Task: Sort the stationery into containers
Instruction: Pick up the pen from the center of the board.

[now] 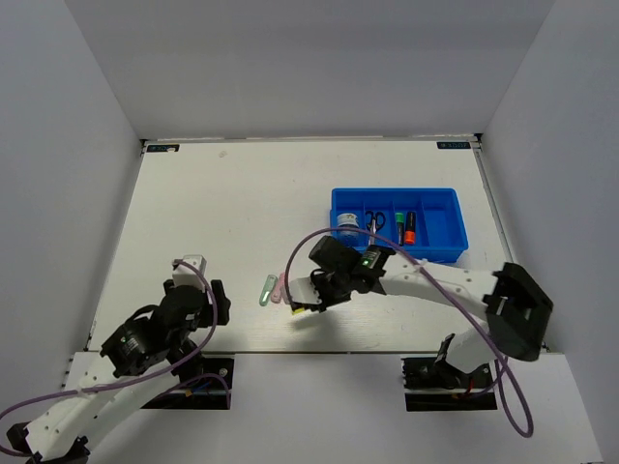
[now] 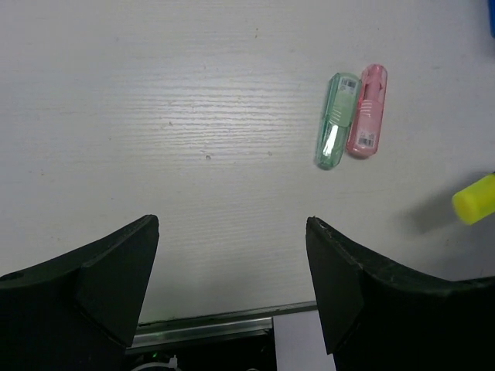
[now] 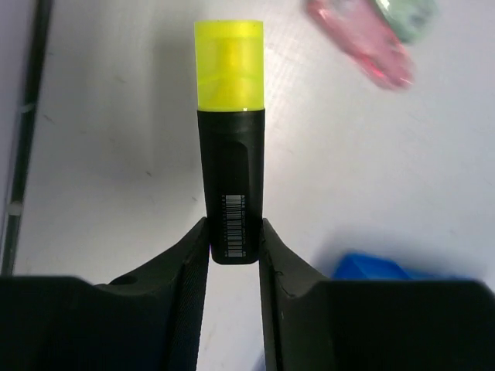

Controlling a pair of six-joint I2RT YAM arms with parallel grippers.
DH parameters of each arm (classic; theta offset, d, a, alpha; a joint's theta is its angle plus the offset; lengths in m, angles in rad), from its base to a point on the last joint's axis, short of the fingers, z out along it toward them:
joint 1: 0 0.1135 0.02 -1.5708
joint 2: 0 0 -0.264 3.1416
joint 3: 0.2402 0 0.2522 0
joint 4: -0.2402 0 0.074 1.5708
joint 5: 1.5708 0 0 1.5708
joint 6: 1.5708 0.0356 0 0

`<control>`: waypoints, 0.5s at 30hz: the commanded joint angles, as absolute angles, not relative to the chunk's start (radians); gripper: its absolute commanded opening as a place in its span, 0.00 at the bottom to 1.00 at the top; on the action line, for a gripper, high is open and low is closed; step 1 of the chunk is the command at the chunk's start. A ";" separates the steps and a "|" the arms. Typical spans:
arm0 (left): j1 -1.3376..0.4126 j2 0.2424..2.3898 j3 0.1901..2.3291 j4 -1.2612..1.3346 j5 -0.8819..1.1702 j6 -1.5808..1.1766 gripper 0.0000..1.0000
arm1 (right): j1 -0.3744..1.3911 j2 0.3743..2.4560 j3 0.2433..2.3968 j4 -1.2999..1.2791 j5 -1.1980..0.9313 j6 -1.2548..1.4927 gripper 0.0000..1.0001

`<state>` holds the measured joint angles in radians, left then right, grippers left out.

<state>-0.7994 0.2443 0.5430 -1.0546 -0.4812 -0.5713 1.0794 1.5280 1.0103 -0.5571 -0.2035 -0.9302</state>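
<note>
My right gripper (image 1: 308, 302) (image 3: 232, 236) is shut on the black body of a yellow highlighter (image 3: 230, 139), whose yellow cap (image 1: 299, 311) (image 2: 473, 199) points away from the fingers, just above the table near its front edge. A pale green box cutter and a pink box cutter lie side by side to its left. The blue tray (image 1: 440, 220) at the right holds a round jar (image 1: 348, 224), scissors (image 1: 374, 223), a green highlighter (image 1: 398, 223) and an orange highlighter (image 1: 410, 228). My left gripper (image 1: 217, 300) (image 2: 232, 232) is open and empty at the front left.
The table's front edge with a metal strip (image 2: 201, 328) lies right under the left fingers. White walls close in the table on three sides. The purple cable (image 1: 295, 253) loops above the right arm.
</note>
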 commanded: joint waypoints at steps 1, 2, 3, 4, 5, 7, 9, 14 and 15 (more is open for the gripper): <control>-0.788 0.326 0.535 -1.003 -0.427 -0.543 0.87 | 1.060 1.427 1.026 -0.566 -0.057 -0.829 0.00; -0.788 0.337 0.535 -0.997 -0.420 -0.534 0.87 | 1.039 1.381 1.022 -0.554 -0.026 -0.799 0.00; -0.788 0.350 0.537 -0.989 -0.404 -0.531 0.87 | 1.028 1.364 1.011 -0.546 0.030 -0.790 0.00; -0.788 0.362 0.538 -0.973 -0.396 -0.526 0.87 | 1.016 1.345 1.008 -0.511 0.078 -0.758 0.00; -0.788 0.400 0.543 -0.956 -0.382 -0.523 0.87 | 0.991 1.304 1.003 -0.500 0.122 -0.747 0.00; -0.788 0.437 0.564 -0.934 -0.367 -0.518 0.87 | 0.935 1.269 0.994 -0.450 0.237 -0.694 0.00; -0.788 0.500 0.580 -0.904 -0.361 -0.514 0.87 | 0.869 1.249 0.986 -0.401 0.303 -0.664 0.00; -0.790 0.652 0.638 -0.832 -0.336 -0.486 0.87 | 0.732 1.226 0.968 -0.365 0.436 -0.531 0.00; -0.790 0.729 0.655 -0.806 -0.330 -0.483 0.87 | 0.698 1.230 0.971 -0.377 0.436 -0.523 0.00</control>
